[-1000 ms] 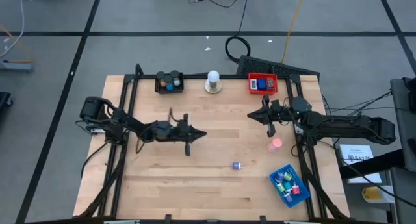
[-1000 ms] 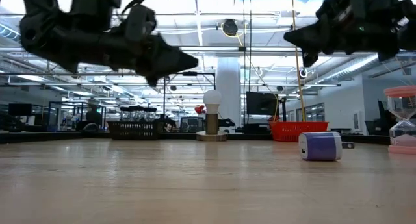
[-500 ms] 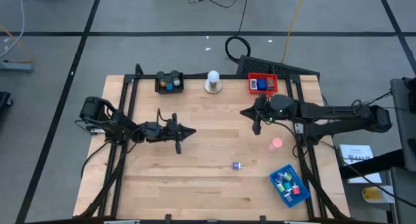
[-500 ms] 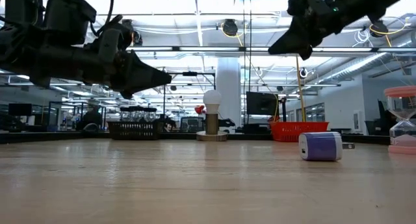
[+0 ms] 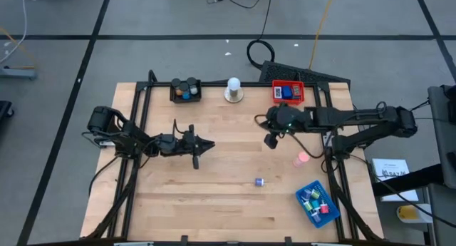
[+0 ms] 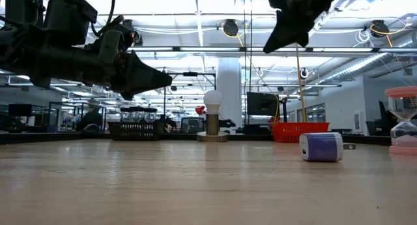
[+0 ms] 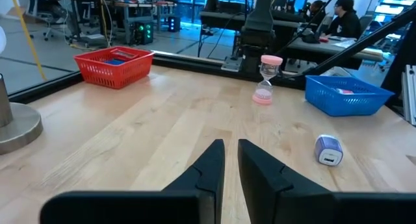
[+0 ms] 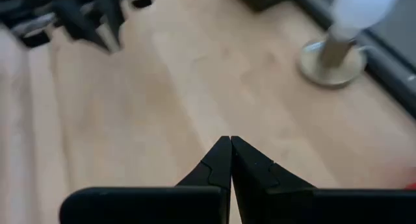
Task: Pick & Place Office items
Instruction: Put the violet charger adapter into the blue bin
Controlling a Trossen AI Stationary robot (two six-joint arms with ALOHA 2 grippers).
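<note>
Since the earlier frame, the right gripper (image 5: 270,140) has swung toward table centre, clenched and empty; the left gripper (image 5: 197,160) hangs slightly parted, empty. Well beyond both lies a small purple-and-white block (image 5: 260,182): probably light, rigid; grasp its flat sides.

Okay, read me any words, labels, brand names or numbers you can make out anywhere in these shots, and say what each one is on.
No text is readable in any view.
White paper beside the table's right edge: printed marks, too small to read.
Items in the red tray: pale label patches, too small to read.
Purple item on the table: no lettering visible.
Screens in the room behind: blurred, nothing legible.
</note>
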